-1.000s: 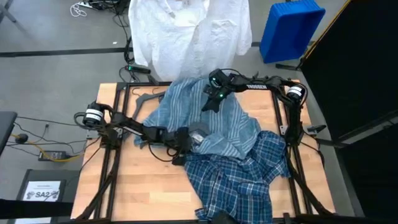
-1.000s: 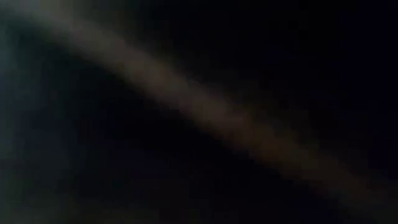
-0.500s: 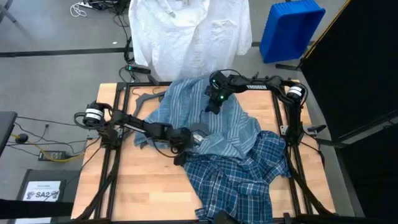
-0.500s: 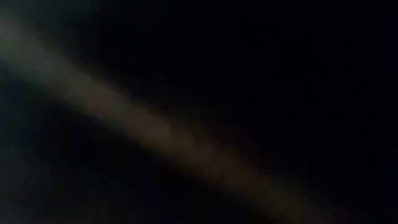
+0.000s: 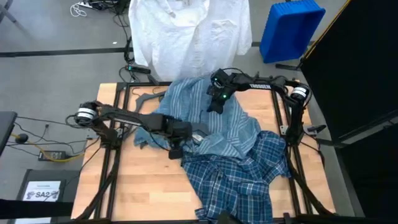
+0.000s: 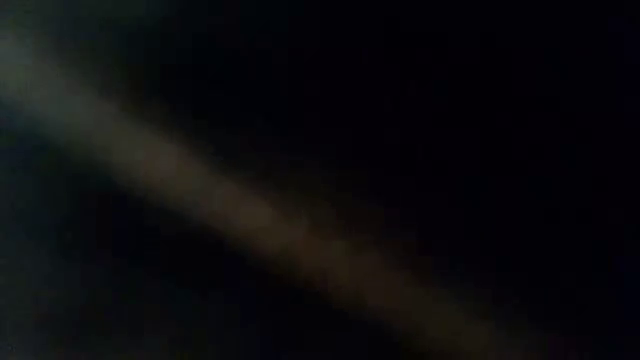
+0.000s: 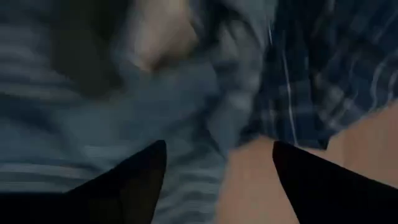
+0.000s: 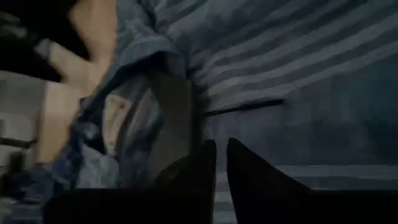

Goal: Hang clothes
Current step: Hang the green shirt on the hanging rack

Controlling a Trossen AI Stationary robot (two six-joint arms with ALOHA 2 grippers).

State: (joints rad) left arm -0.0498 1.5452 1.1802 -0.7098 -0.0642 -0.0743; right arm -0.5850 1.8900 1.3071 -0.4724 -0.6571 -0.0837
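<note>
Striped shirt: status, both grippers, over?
Left gripper open, low at the striped shirt edge beside the plaid shirt. Right gripper nearly shut over stripes, nothing visibly held. White shirt hung. Low view blocked.

High view: straight down over whole table, both arms and floor beyond. Low view: dark, nearly nothing readable. Left wrist: very close on striped shirt and plaid shirt, shared with high view. Right wrist: close on striped cloth too.
</note>
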